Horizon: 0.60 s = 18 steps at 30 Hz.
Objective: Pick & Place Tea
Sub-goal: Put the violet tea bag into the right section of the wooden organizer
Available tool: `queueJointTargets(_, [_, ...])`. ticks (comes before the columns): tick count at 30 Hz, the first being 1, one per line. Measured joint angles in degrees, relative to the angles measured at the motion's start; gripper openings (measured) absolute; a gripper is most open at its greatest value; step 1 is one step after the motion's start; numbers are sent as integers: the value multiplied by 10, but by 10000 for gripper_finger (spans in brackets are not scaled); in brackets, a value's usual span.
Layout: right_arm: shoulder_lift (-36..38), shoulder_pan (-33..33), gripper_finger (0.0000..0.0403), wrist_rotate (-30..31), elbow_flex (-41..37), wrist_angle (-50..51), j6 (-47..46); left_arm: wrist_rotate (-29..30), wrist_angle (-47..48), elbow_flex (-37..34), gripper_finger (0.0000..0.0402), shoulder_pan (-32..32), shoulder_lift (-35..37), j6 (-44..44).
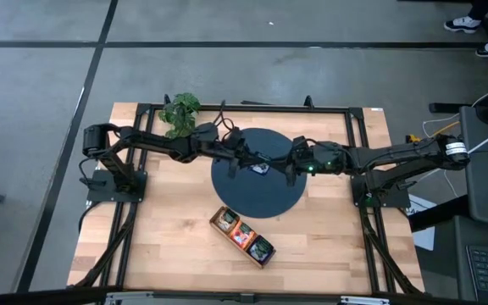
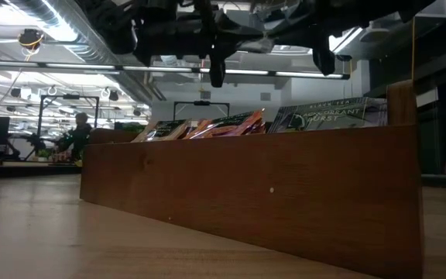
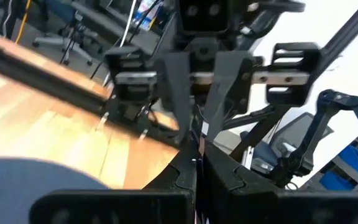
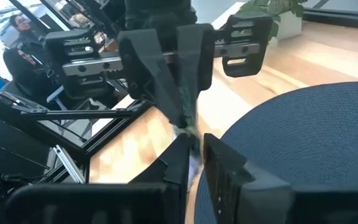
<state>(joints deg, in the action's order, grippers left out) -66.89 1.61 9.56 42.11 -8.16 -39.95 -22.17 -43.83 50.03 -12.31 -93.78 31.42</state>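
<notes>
Left gripper (image 1: 246, 158): clenched on your tea sachet (image 1: 261, 168) | right gripper (image 1: 288, 165): facing it, fingers narrowed around same sachet, firm hold undetermined | both above dark round mat (image 1: 269, 203) | wooden tray (image 1: 242, 236) in front of mat, holding other sachets.

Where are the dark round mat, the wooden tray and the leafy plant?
dark round mat (image 1: 257, 199): high view, bare near part of its surface.
wooden tray (image 1: 263, 260): high view, its outer wall at the right end.
leafy plant (image 1: 180, 111): high view, middle of its leaves.
</notes>
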Motion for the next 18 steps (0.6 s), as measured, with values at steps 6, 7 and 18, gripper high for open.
queueJointTargets(6, [0,0,15,0,0,2,6,-1,59,0,5,-3,0,-3])
queueJointTargets(7, [0,0,8,0,0,2,10,-1,64,0,5,-3,0,-5])
queueJointTargets(18, [0,0,7,0,0,17,4,0,64,0,19,-3,0,-7])
